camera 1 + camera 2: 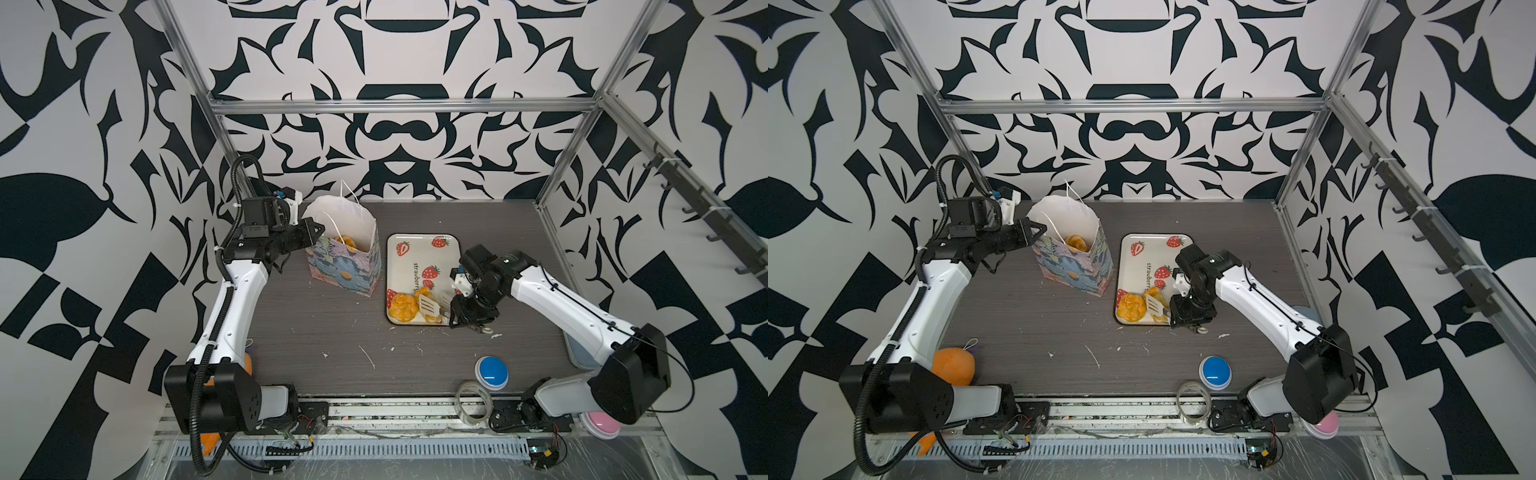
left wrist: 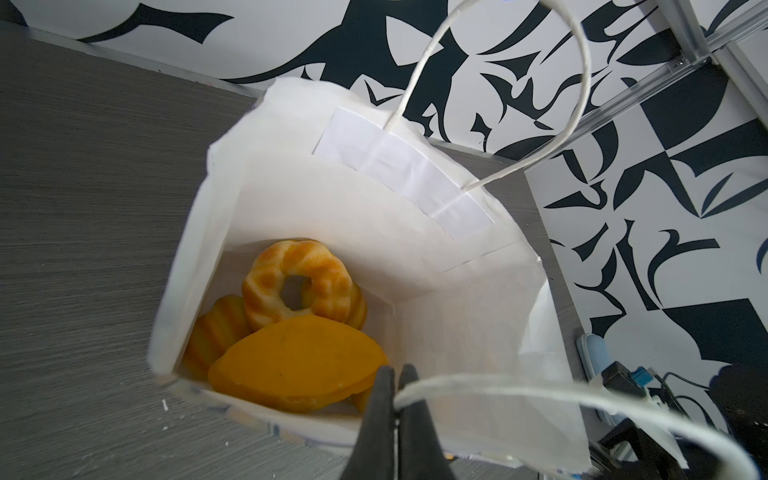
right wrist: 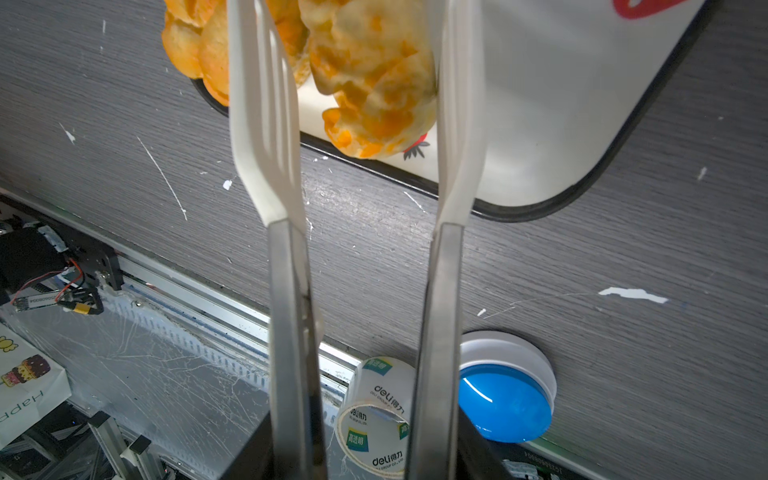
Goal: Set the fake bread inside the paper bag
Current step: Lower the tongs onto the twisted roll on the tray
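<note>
The flowered paper bag (image 1: pixel 345 270) (image 1: pixel 1075 270) stands upright at the back left, mouth open. My left gripper (image 2: pixel 397 372) (image 1: pixel 319 231) is shut on its near cord handle (image 2: pixel 498 384). Inside lie fake bread pieces: a ring (image 2: pixel 297 286), a striped loaf (image 2: pixel 216 332) and a flat orange piece (image 2: pixel 295 365). My right gripper (image 3: pixel 365 457) (image 1: pixel 452 309), part open, holds metal tongs (image 3: pixel 286 291) with white slotted blades (image 1: pixel 428 305). A croissant-like pastry (image 3: pixel 374 83) sits between the blades over the strawberry tray (image 1: pixel 424 253). A round bun (image 1: pixel 403 308) (image 1: pixel 1131 308) lies beside it.
A blue push button (image 1: pixel 491 372) and a tape roll (image 1: pixel 473 401) sit near the table's front edge. An orange plush toy (image 1: pixel 953 365) lies by the left arm's base, a pink button (image 1: pixel 600 424) under the right arm's base. Metal frame posts border the table.
</note>
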Robot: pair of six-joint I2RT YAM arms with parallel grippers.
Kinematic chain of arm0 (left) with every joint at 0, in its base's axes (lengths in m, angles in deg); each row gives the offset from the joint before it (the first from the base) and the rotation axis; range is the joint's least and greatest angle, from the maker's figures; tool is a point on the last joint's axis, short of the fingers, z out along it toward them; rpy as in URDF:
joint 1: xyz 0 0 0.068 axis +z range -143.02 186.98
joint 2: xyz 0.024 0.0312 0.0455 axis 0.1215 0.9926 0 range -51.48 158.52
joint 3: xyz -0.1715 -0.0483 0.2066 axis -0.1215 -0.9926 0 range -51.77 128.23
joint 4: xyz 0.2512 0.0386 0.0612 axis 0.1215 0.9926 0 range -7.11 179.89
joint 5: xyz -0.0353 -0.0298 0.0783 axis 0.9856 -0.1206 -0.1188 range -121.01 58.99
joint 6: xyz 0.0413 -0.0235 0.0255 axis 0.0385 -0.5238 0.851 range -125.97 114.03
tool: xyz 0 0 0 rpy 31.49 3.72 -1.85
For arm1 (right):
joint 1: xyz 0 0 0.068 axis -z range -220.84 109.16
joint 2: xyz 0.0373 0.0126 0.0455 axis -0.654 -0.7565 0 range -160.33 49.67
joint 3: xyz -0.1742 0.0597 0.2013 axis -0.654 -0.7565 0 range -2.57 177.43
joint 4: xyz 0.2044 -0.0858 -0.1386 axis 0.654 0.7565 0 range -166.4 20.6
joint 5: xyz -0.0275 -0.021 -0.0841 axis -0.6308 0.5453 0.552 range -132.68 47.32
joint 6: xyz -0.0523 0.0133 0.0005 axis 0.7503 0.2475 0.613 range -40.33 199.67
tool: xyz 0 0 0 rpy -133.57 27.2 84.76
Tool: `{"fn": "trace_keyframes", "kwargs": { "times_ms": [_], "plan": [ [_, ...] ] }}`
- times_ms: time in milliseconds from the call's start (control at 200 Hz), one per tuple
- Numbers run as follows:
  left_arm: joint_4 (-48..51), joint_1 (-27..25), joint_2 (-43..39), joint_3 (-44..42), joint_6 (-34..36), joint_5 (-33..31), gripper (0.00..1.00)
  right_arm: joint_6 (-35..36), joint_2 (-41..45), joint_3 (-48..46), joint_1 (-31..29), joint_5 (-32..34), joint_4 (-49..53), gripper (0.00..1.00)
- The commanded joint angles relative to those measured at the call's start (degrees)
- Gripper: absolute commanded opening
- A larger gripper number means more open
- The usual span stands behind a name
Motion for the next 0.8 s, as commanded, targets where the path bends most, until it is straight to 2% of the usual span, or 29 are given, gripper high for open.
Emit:
{"fn": "trace_keyframes", "kwargs": {
  "times_ms": [0,485,795],
  "plan": [
    [0.2,-0.3,0.7,-0.8,-0.5,1.7,0.02,0.6,-0.3,0.3,-0.4,0.7,-0.2,0.51],
    [0.2,-0.3,0.9,-0.8,-0.5,1.8,0.01,1.2,-2.9,1.6,-0.9,2.7,-0.6,0.51],
    [0.2,-0.3,1.0,-0.8,-0.5,1.7,0.02,1.2,-3.0,2.5,-0.9,3.8,-1.2,0.43]
  ]
}}
